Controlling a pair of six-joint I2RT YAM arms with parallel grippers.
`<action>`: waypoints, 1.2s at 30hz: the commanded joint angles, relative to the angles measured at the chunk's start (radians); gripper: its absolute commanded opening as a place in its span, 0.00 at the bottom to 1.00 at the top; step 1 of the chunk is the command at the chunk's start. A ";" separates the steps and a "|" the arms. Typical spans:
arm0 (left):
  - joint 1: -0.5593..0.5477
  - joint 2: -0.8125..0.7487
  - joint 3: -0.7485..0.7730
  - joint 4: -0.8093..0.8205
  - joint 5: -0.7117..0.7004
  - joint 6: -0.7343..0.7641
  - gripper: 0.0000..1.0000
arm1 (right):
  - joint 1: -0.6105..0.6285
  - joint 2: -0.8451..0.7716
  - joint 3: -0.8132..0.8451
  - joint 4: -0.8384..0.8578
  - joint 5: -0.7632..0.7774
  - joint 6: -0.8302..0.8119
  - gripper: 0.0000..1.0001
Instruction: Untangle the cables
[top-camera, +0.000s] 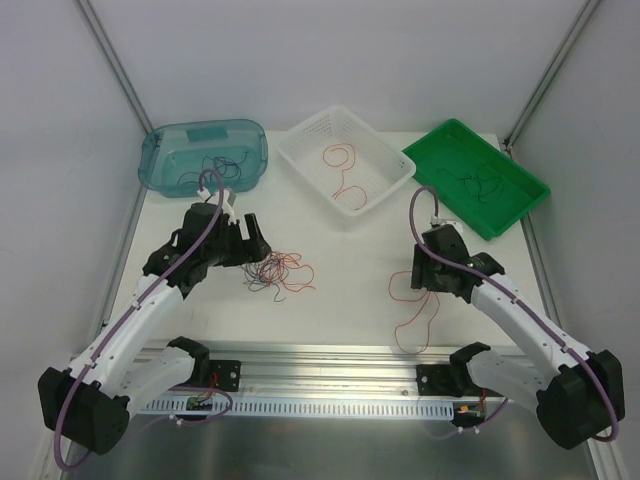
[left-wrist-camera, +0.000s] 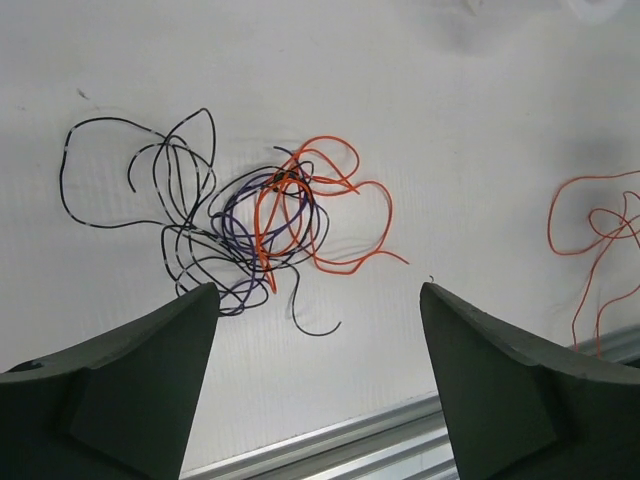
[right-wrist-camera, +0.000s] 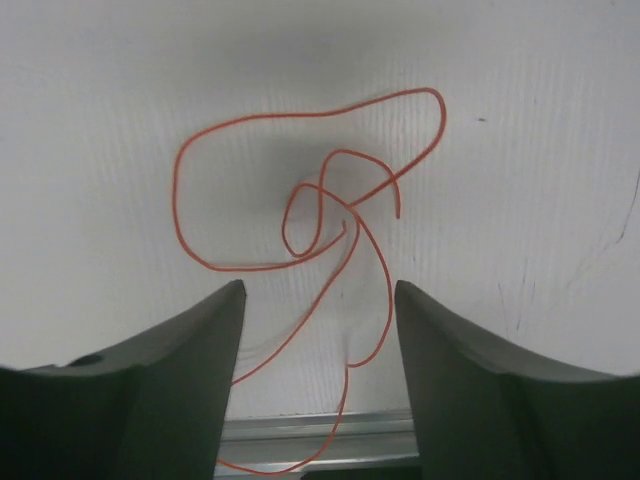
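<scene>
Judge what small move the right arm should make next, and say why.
Probably lower the right gripper onto the lone orange cable and close. Its jaws stand open straight above that cable, which lies free of the tangle, and the white basket already holds orange cables, so it looks ready to be sorted.

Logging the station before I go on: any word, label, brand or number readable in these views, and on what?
None can be read.
The blue bin, white basket and green tray show no print.
The small boards by the arm bases are too small to tell.
In the wrist views the table and cables bear no marks.
</scene>
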 joint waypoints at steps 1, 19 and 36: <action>0.006 -0.032 0.052 -0.028 0.077 0.091 0.83 | -0.025 0.044 -0.018 0.003 0.033 0.107 0.68; 0.005 -0.179 -0.118 0.009 -0.127 0.296 0.89 | -0.137 0.319 0.025 0.172 -0.111 0.060 0.12; 0.011 -0.187 -0.124 0.010 -0.196 0.271 0.90 | -0.106 0.217 0.772 -0.060 -0.335 -0.229 0.01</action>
